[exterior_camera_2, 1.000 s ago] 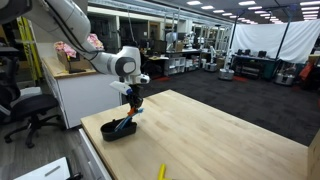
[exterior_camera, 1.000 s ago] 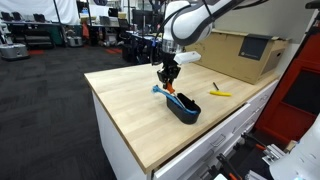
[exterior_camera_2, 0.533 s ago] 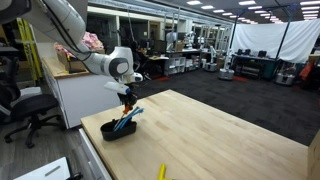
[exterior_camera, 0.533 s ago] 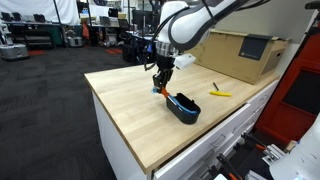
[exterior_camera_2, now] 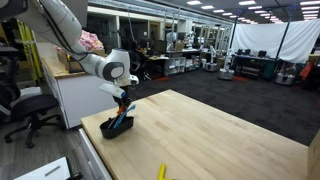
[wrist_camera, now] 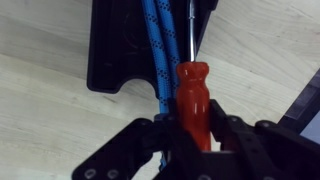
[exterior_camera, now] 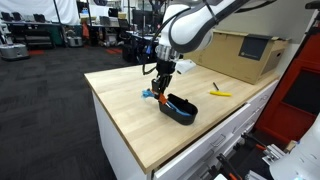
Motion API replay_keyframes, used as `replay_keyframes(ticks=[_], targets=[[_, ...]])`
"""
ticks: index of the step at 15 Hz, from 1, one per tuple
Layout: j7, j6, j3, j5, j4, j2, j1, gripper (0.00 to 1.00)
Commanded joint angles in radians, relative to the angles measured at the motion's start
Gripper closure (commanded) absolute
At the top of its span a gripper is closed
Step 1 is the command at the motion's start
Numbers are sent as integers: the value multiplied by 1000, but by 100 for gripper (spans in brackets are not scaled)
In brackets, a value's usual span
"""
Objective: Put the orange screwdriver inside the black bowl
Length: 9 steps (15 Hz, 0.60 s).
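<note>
1. Over the last second the dark two-fingered gripper has slid sideways and dropped a little. It now hangs low at the end of the small, shallow black bowl where a light-blue piece of braided rope sticks out over the rim.
2. The bowl and the blue piece also look slightly shifted on the pale wooden bench, though the exterior views are too small to be sure.
3. The gripper is clamped on the short screwdriver with the stubby orange-red handle. In the wrist view its fingers press the handle from both sides.
4. The screwdriver's thin shaft points away from the gripper. It lies alongside the blue piece and over the bowl's black body, but I cannot tell whether its tip touches anything.
5. My reading is that the carry is almost done. What remains is only the release, and the blue piece may nudge the screwdriver as it falls.
</note>
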<state>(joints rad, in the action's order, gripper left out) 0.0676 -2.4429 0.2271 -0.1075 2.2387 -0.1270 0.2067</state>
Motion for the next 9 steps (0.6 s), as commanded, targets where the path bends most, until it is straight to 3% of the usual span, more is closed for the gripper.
replay_keyframes(ticks=[1, 6, 9], targets=[[27, -64, 1, -67, 77, 46, -12, 41], [19, -93, -7, -76, 101, 68, -12, 6], [6, -87, -15, -49, 100, 91, -10, 0]])
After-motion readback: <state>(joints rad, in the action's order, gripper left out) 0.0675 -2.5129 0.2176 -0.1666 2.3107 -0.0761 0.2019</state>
